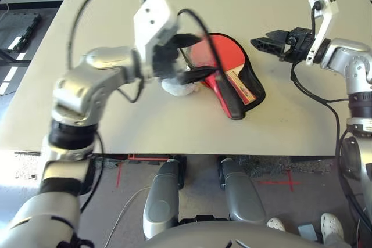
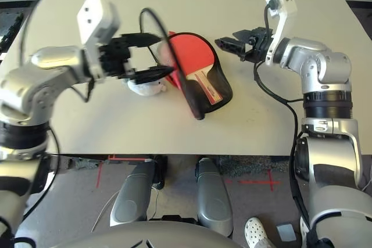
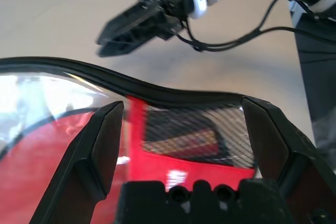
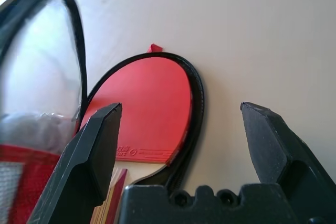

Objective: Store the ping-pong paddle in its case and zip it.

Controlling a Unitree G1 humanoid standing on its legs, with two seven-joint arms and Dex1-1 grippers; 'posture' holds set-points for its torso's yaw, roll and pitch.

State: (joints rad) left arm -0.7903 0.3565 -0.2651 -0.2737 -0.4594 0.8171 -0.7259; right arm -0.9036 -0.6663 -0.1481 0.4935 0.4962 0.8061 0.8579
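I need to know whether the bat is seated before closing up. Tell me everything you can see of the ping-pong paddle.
The ping-pong paddle lies flat inside the open case on the table. Its round red rubber face points up, its light wooden handle with red sides points toward the robot. The case's black rim curves round the blade; the lifted flap stands along its left side and hides part of it. Neither claw touches the paddle: the left claw is open at the flap, the right claw open above the table beyond it.

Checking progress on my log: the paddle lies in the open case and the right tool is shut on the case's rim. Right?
Not quite. The paddle does lie in the open case, but the right tool is open and hangs apart from the rim, holding nothing, as the right eye view shows.
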